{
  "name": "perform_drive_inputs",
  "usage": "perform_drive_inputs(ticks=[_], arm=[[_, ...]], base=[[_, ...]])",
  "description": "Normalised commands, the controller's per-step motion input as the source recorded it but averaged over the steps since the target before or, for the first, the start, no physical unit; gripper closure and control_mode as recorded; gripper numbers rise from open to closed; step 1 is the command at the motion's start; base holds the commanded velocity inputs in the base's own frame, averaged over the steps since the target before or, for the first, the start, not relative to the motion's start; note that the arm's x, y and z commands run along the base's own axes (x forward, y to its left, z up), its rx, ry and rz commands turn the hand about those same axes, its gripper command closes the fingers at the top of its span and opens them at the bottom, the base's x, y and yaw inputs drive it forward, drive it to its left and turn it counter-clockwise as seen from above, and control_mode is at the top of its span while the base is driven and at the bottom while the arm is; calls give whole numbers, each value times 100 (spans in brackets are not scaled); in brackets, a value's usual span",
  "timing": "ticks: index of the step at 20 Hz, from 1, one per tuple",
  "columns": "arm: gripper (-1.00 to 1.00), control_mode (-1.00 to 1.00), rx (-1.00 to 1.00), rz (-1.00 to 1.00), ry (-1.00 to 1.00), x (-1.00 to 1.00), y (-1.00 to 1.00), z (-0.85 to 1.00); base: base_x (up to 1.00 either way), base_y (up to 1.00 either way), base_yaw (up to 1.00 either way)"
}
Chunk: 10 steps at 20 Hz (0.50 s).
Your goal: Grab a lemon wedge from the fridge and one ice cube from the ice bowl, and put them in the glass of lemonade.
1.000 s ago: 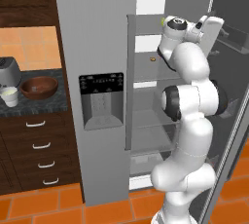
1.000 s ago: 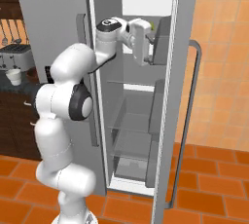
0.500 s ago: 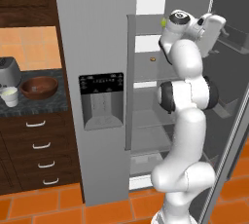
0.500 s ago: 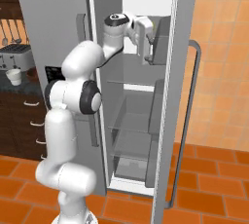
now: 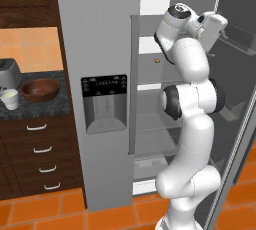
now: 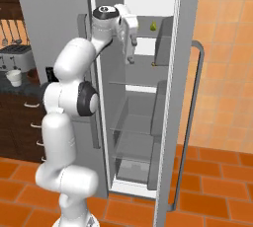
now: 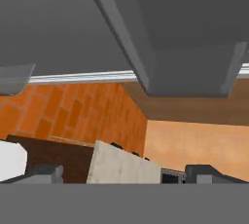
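Before the fridge (image 5: 95, 49), its right-hand door swung wide: one white arm, reared to full height from the base, shoulder and elbow stacked almost vertically, the forearm bent forward at the top so the wrist sits level with the upper shelf. Hand: turned sideways toward the open door, just inside the opening, near the upper shelf. Gripper (image 6: 130, 48): fingers pointing sideways, jaws spread wide apart, nothing between them. Fingertips (image 7: 48, 172): visible at the bottom of the hand view, well apart, looking past grey fridge panels toward orange floor tiles and a brown wall. Lemon wedge (image 5: 156, 61): a tiny yellowish speck on the upper fridge shelf, left of the arm's upper link, apart from the gripper. Small green item (image 6: 153, 25): standing on the top shelf level, behind the hand; kind cannot be told. Counter left of the fridge (image 5: 30, 106): dark stone over wooden drawers. Ice bowl (image 5: 40, 89): reddish-brown, on that counter. Glass of lemonade (image 5: 10, 98): whitish cup just left of the bowl. Toaster (image 5: 9, 74): steel, behind the cup.
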Motion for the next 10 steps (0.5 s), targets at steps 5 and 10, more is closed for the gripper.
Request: perform_drive_inputs(ticks=[5,10], arm=[[-100,-100,26,12,-13,-76,72,-42],[-100,-100,46,16,-28,-76,38,-100]], base=[[0,0,0],[0,0,0]])
